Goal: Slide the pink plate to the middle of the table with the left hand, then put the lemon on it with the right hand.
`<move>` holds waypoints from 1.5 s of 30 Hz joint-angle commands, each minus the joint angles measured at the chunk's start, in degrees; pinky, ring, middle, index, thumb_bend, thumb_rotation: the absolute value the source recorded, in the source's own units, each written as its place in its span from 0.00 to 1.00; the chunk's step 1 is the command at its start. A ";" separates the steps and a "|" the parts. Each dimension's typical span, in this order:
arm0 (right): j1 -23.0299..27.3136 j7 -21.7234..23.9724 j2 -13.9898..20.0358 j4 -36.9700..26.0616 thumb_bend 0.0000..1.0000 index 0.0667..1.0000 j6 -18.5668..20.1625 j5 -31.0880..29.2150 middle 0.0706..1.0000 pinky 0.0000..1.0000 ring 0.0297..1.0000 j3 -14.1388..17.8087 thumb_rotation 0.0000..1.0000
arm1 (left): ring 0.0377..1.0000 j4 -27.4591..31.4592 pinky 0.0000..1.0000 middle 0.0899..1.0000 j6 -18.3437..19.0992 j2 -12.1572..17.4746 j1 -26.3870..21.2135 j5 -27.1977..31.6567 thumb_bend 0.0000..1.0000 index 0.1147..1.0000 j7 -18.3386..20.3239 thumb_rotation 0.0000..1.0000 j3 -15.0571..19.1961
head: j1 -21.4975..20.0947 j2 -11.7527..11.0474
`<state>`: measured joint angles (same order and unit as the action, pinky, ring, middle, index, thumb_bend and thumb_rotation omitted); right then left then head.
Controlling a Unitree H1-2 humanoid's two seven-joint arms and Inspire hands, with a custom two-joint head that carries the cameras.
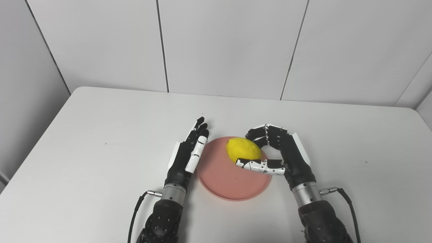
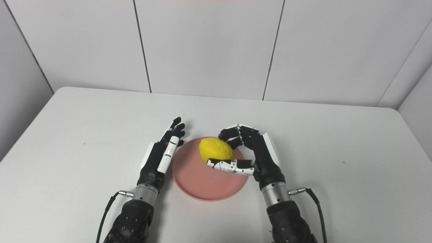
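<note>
Nearest me, both forearms rise from the bottom edge onto the white counter (image 1: 101, 135). Between them I see the pink plate (image 1: 226, 179) lying flat near the middle of the counter. My left robot hand (image 1: 189, 152) stands on edge just beside the plate's left rim, fingers straight and held together, holding nothing; I cannot tell whether it actually touches the rim. Farther in, the lemon (image 1: 243, 149) sits over the plate's far right part. My right robot hand (image 1: 280, 152) is wrapped around it: the thumb (image 1: 260, 165) crosses under the lemon's near side and the curled fingers (image 1: 261, 133) reach over its far side. From here I cannot tell whether the lemon rests on the plate or hangs just above it.
</note>
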<state>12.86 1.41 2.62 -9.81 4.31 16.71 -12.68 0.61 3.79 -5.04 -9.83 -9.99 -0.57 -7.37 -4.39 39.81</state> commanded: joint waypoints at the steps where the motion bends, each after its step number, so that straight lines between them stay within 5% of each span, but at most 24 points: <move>1: 2.13 -0.87 -0.44 -0.63 0.52 0.47 -3.45 1.28 0.43 0.56 0.46 -0.14 0.00 | 0.92 2.33 0.87 0.93 -0.37 -0.29 -2.04 0.46 0.55 0.92 0.24 1.00 -0.07 | 0.07 0.08; 8: 3.15 -2.90 0.26 4.95 0.52 0.48 -9.34 7.84 0.46 0.40 0.41 -2.32 0.00 | 0.92 2.68 0.87 0.93 -0.64 -0.40 -2.30 3.95 0.56 0.92 0.92 1.00 0.93 | -1.53 0.77; 21: 6.16 -6.95 0.39 9.49 0.52 0.48 -10.34 19.25 0.47 0.42 0.41 -5.18 0.00 | 0.92 3.20 0.88 0.93 -0.11 0.01 -2.70 5.38 0.58 0.92 1.45 1.00 1.52 | -2.40 1.40; 45: 6.85 -12.70 3.90 13.73 0.51 0.50 -11.69 29.08 0.44 0.42 0.40 -7.38 0.00 | 0.93 3.16 0.88 0.93 0.68 0.57 -3.22 5.71 0.55 0.92 1.85 1.00 1.89 | -2.65 1.87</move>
<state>18.24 -9.53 6.30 5.30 -4.60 45.43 -20.00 1.79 4.72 -4.42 -10.95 -4.29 1.26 -5.40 -7.12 41.66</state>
